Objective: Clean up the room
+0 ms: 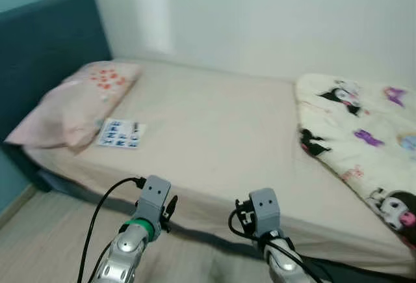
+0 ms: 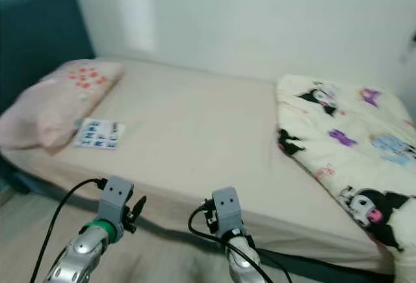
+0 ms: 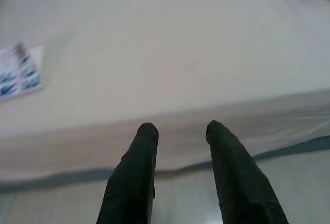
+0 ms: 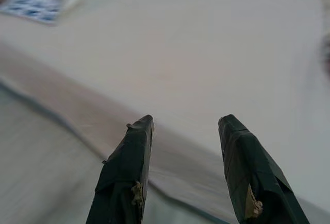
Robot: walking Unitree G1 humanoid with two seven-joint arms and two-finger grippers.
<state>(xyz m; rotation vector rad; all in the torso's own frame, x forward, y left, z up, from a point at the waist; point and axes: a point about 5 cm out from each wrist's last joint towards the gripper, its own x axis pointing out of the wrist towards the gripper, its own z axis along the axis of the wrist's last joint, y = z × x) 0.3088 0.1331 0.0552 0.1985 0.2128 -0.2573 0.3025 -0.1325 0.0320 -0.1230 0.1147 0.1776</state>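
Here we list one printed card [image 1: 121,133] flat on the bed [image 1: 214,133] beside the pillow [image 1: 75,104], forward-left of both empty hands, left hand [image 3: 180,131] nearer, right hand [image 4: 185,126] likewise parted.

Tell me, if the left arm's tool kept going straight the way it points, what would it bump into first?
Probably the bed. The left tool, open and empty, points at the mattress's near edge with nothing between. The printed card lies well off that line. Depth is hard to judge.

Beige sheet [image 1: 208,127], teal headboard [image 1: 45,49], pink pillow [image 1: 78,104] with red flowers, cream blanket [image 1: 361,140] with black-and-purple cartoon figures, blue-and-white card [image 1: 120,134].
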